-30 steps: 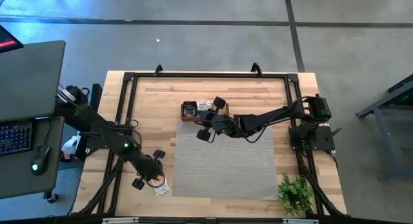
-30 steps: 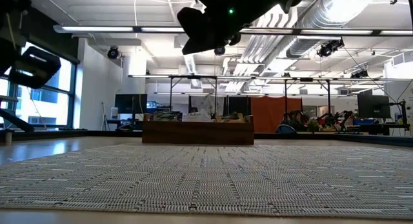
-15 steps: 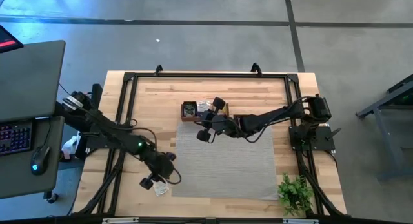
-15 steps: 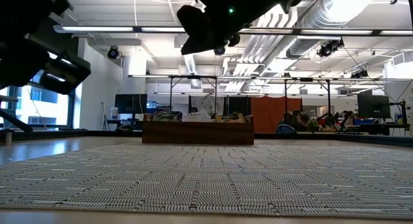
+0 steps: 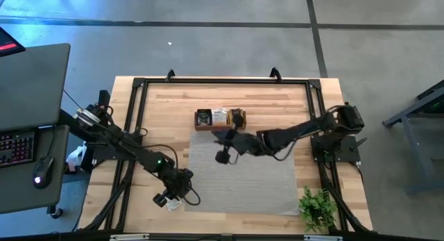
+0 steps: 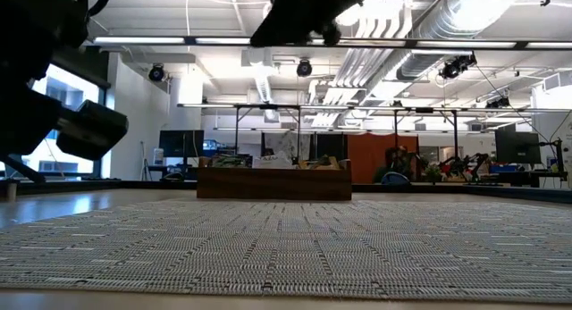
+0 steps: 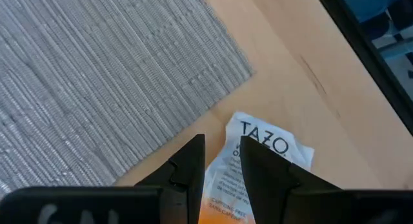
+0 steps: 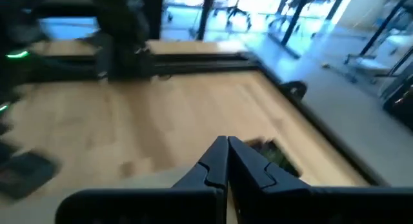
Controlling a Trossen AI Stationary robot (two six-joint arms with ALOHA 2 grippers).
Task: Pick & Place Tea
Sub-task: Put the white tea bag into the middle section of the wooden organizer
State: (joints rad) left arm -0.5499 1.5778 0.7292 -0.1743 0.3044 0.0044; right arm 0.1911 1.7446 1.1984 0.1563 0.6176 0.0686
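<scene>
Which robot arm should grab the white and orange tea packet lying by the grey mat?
Left. The left gripper hangs right over the white and orange tea sachet, fingers slightly apart. The right gripper is shut, near the brown wooden box.

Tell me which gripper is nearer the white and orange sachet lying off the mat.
Left. The left gripper hangs right over the sachet; the right gripper is far off above the mat, near the box.

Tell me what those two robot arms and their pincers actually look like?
Both are slim, dark, jointed arms with thin black cables looping alongside. The left arm carries a small green light near its wrist. Each ends in a pincer with two black, wedge-shaped fingers: the left pincer over a sachet, the right pincer tapering to a point. The right arm looks equally dark.
</scene>
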